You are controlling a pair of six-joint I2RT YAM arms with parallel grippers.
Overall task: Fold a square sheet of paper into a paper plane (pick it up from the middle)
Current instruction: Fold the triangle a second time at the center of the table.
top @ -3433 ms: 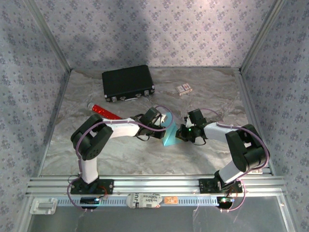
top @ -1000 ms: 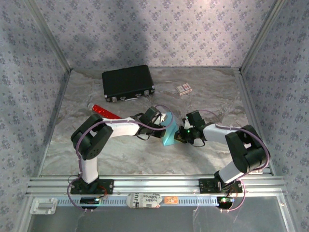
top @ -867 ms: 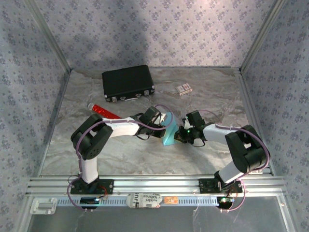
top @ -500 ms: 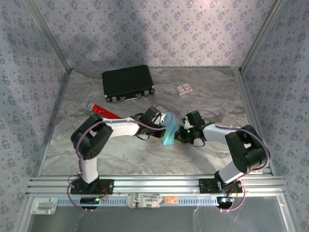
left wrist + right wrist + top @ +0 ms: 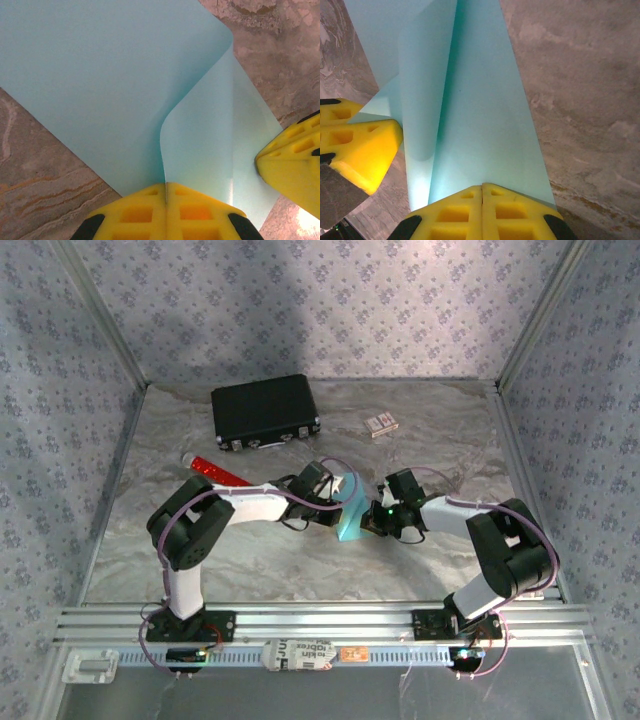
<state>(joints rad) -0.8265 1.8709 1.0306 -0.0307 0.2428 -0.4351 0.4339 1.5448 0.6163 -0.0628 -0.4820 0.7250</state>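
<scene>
Where the two arms meet over the middle of the tabletop (image 5: 250,560), the square sheet of paper (image 5: 349,524) is held between them. Both closed on it: left tool (image 5: 165,194) pinching one edge, right tool (image 5: 481,194) pinching another. One flap curls over softly. Black case (image 5: 265,412) and red tube (image 5: 215,471) lie close together behind.

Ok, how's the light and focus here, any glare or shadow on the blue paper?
Top view: table evenly lit, broad dark shadow on the back wall, paper small but clear. Left wrist view: paper sharp, washed-out bright patch at lower right. Right wrist view: paper glows pale near the yellow fingers, darker band beside its curled fold.
</scene>
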